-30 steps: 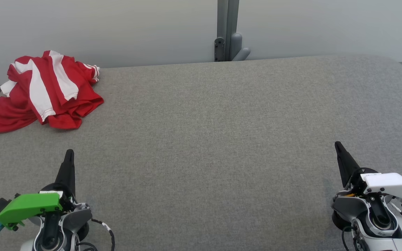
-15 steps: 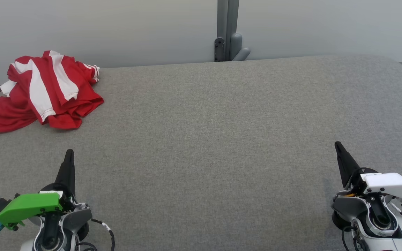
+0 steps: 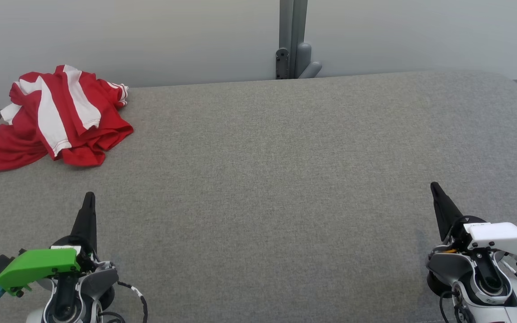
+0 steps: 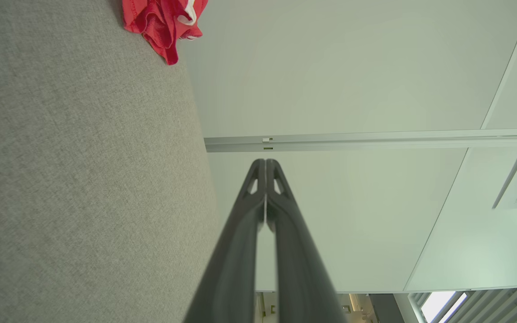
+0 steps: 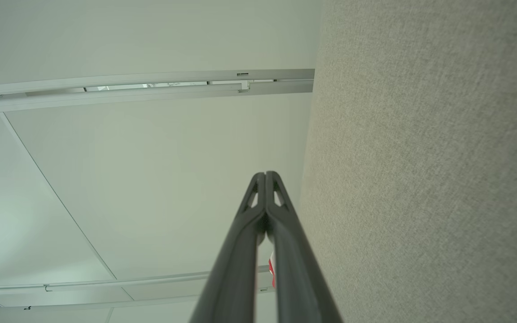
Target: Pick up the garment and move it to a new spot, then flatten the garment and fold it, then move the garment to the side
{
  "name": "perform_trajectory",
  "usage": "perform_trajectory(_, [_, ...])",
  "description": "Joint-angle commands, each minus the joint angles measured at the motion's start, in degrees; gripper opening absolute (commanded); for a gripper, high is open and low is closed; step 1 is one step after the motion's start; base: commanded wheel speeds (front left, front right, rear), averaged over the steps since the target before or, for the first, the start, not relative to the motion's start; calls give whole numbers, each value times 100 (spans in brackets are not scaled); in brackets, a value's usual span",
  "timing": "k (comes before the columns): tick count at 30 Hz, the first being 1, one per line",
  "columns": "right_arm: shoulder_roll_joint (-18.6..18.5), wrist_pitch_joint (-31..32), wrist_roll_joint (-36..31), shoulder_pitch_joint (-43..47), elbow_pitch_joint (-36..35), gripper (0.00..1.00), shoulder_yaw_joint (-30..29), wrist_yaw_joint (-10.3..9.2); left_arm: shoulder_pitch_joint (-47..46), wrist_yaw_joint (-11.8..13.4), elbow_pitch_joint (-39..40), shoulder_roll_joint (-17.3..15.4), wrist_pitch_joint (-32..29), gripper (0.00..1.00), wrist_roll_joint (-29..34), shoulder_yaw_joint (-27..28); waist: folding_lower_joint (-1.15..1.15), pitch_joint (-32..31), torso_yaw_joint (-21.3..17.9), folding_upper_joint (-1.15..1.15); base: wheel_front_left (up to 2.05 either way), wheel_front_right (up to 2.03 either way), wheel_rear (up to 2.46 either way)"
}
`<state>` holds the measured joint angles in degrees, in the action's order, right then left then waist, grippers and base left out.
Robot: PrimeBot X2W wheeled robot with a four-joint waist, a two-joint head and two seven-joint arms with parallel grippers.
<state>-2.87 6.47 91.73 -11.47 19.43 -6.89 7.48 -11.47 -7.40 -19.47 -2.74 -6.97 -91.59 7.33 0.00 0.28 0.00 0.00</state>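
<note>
- You are seeing the garment lying crumpled at the far left corner of the grey table, its folds hiding its shape.
- Your left gripper is sitting fully closed, gripping nothing, well short of the garment.
- Your right gripper is likewise sitting closed and empty, far right.

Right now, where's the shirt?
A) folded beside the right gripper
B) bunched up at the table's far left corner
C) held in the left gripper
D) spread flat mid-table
B: the shirt lies bunched up at the far left corner of the table, well apart from the left gripper, which is shut on nothing.
</note>
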Motion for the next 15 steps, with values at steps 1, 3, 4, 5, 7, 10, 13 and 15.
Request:
perform_trajectory(1, [-3,7,6,-57,10,0,0,3,-63,-34,-1,-30,13,0,-18,11,0,0,0,0,0,0,0])
perform_trajectory(3, [-3,7,6,-57,10,0,0,3,-63,-35,-1,-30,13,0,-18,11,0,0,0,0,0,0,0])
perform_trajectory(4, [-3,7,6,-57,10,0,0,3,-63,-34,-1,-30,13,0,-18,11,0,0,0,0,0,0,0])
perform_trajectory(5, [-3,7,6,-57,10,0,0,3,-63,-35,-1,-30,13,0,-18,11,0,0,0,0,0,0,0])
perform_trajectory(7, [-3,7,6,-57,10,0,0,3,-63,-35,-1,-30,13,0,-18,11,0,0,0,0,0,0,0])
perform_trajectory(10, [-3,7,6,-57,10,0,0,3,-63,-34,-1,-30,13,0,-18,11,0,0,0,0,0,0,0])
perform_trajectory(13, [-3,7,6,-57,10,0,0,3,-63,-35,-1,-30,13,0,-18,11,0,0,0,0,0,0,0])
perform_trajectory(15, [-3,7,6,-57,10,0,0,3,-63,-34,-1,-30,13,0,-18,11,0,0,0,0,0,0,0])
